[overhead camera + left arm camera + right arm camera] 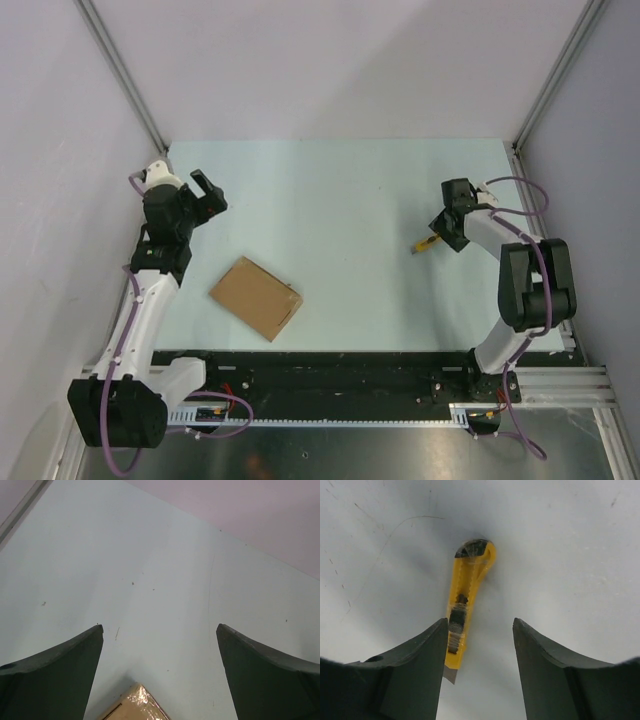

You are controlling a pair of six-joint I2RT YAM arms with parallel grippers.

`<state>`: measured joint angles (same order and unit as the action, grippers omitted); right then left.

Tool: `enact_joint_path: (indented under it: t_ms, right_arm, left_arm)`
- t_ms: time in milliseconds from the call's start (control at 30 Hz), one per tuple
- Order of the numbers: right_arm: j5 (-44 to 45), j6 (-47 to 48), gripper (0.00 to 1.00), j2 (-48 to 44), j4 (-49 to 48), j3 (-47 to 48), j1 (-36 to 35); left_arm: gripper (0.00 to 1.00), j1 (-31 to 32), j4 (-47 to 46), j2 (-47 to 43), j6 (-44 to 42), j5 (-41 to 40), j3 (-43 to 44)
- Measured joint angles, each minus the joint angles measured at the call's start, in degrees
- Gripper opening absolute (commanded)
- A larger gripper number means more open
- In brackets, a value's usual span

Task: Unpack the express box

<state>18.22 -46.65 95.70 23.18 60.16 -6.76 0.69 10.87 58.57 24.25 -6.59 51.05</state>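
The express box (256,297) is a flat brown cardboard box lying shut on the pale table, left of centre. Only its taped corner (135,705) shows at the bottom of the left wrist view. My left gripper (207,190) hangs above the table, back and left of the box, with its jaws wide open (160,627) and nothing between them. My right gripper (440,232) is low at the right, open (480,622). A yellow utility knife (467,595) lies on the table with its blade end between the fingers, close against the left finger (427,655) and apart from the right one.
The knife (427,243) points out from the right gripper towards the table's middle. Grey walls and metal frame posts (125,75) close in the table at the back and sides. A black rail (350,375) runs along the near edge by the arm bases.
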Motion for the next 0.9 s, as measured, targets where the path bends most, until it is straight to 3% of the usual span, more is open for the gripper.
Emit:
enact_joint_path:
  t_ms: [100, 733, 833, 900]
  right_arm:
    - [0.0, -2.2, 0.53, 2.7, 0.9, 2.1, -0.9]
    - [5.0, -5.3, 0.45, 16.8, 10.4, 16.6, -3.3]
    - [6.3, -5.4, 0.42, 18.7, 13.2, 19.4, -3.7]
    - [6.9, -5.4, 0.3, 19.1, 14.0, 20.2, -4.0]
  left_arm:
    - [1.0, 0.0, 0.0, -0.1, 0.2, 0.2, 0.0]
    - [1.0, 0.0, 0.0, -0.5, -0.3, 2.8, -0.1]
    - [1.0, 0.0, -0.1, -0.7, -0.2, 2.7, -0.5]
    - [1.0, 0.0, 0.0, -1.0, -0.2, 2.7, -0.9]
